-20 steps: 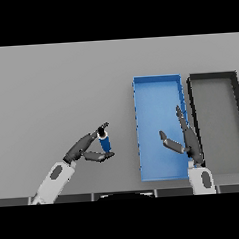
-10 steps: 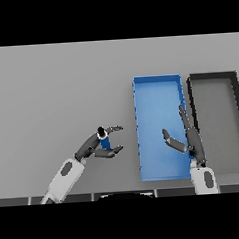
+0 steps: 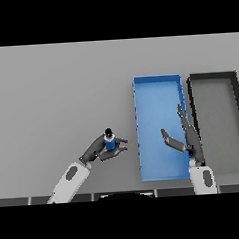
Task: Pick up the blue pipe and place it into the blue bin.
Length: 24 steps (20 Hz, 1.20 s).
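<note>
Two bins sat side by side on the grey table [image 3: 54, 90], over on the right. One was the blue bin [image 3: 157, 81], and the black bin [image 3: 212, 77] was just beside it, farther right. Both were long boxes with low walls.

The left hand [image 3: 99, 150] was on the left of the blue bin, near its lower half but not touching it. Its fingers and thumb were curled around the blue pipe [image 3: 110, 142] and held it tight. The pipe stood almost upright in the hand. It was a small blue piece with a dark cap on top. The pipe was still outside the blue bin, over the table.

The right hand [image 3: 188, 140] was over the lower right part of the blue bin, close to the wall next to the black bin. Its fingers were straight and pointed up toward the far side of the table. Its thumb stuck out to the left. It held nothing.
</note>
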Tool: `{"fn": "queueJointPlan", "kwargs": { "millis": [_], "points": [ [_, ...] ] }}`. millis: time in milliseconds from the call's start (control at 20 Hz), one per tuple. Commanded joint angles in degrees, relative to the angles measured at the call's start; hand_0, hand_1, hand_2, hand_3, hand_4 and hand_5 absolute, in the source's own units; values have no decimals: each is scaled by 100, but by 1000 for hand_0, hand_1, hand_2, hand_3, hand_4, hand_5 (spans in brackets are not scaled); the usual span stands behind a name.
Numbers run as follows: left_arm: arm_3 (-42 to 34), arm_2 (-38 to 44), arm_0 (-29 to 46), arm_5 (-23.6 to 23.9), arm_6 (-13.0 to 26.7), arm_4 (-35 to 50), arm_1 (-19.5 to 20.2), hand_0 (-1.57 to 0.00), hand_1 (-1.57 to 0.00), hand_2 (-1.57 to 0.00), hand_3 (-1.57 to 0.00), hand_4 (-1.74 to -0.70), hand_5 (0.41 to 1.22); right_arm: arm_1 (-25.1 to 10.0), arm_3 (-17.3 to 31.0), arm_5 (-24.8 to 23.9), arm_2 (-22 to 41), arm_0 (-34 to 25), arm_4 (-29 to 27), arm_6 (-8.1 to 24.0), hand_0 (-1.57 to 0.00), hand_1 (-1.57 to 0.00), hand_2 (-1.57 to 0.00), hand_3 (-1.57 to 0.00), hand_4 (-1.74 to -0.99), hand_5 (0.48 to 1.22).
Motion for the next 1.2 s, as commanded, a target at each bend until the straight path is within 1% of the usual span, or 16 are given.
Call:
{"fn": "queueJointPlan", "kwargs": {
  "millis": [0,50,150,200,250,300,350,400,450,500,700,800,900,1000,1100,1150],
  "points": [
    [-36,10,31,21,-106,-40,-9,-1408,-1434,-1453,-1448,-1492,1169,33,-1,9,55,16,34,10,1,1,1,1,-1220,635],
    [-94,40,-38,40,-38,-53,-60,-1441,-1461,-1476,-1472,-1484,1179,33,65,-17,25,-28,42,83,1,1,1,1,-1217,631],
    [-293,137,-114,64,-74,-37,-72,-1488,-1501,-1510,-1508,-1474,1194,23,139,30,-28,-78,-53,42,1,1,1,1,-1225,630],
    [-434,139,-128,40,-102,-31,-106,-1504,-1515,-1522,-1520,-1471,1200,-5,40,43,-31,-17,-65,-14,1,1,1,1,-1229,633],
    [-539,153,-168,6,-70,-14,-131,-1518,-1526,-1532,-1531,-1469,1204,-4,-16,7,-22,-18,-32,70,1,1,1,1,-1226,636],
    [-611,165,-235,4,23,-24,-179,-1528,-1535,-1540,-1539,-1468,1207,-9,37,-36,-9,-105,47,161,1,1,1,1,-1220,638],
    [-764,185,-216,-53,39,18,-143,-1537,-1542,-1546,-1545,-1467,1210,-12,82,-72,-5,-139,104,172,1,1,1,1,-1213,639],
    [-842,204,-241,-130,108,70,-134,-1544,-1548,-1551,-1550,-1466,1212,-33,34,-52,19,-54,129,102,1,1,1,1,-1204,640],
    [-977,165,-322,-166,178,48,-182,-1549,-1553,-1555,-1554,-1466,1214,-40,9,-71,25,-54,163,120,1,1,1,1,-1194,642],
    [-1076,222,-386,-260,172,124,-145,-1554,-1556,-1558,-1558,-1465,1215,-74,73,-45,-5,-89,141,159,1,1,1,1,-1184,643],
    [-1238,168,-523,-333,600,29,-269,-1564,-1565,-1566,-1566,-1466,1219,-75,19,-61,20,-11,189,26,1,1,1,1,-1158,643],
    [-1309,144,-538,-381,694,-28,-313,-1566,-1567,-1568,-1568,-1467,1220,-121,-28,-71,-34,58,164,-24,1,1,1,1,-1151,643],
    [-1286,156,-450,-402,717,-106,-324,-1568,-1569,-1569,-1569,-1466,1220,-57,-204,-204,15,255,290,-72,1,1,1,1,-1141,643],
    [-1297,200,-438,-465,690,-99,-353,-1569,-1569,-1570,-1570,-1466,1220,49,-477,-422,78,524,487,-20,1,1,1,1,-1138,643],
    [-1264,203,-430,-463,745,-215,-393,-1570,-1570,-1570,-1570,-1466,1220,189,-806,-674,169,829,741,77,1,1,1,1,-1188,643],
    [-1272,175,-408,-459,739,-279,-442,-1570,-1570,-1570,-1570,-1466,1220,234,-900,-737,201,932,822,160,1,1,1,1,-1191,642]
  ]
}}
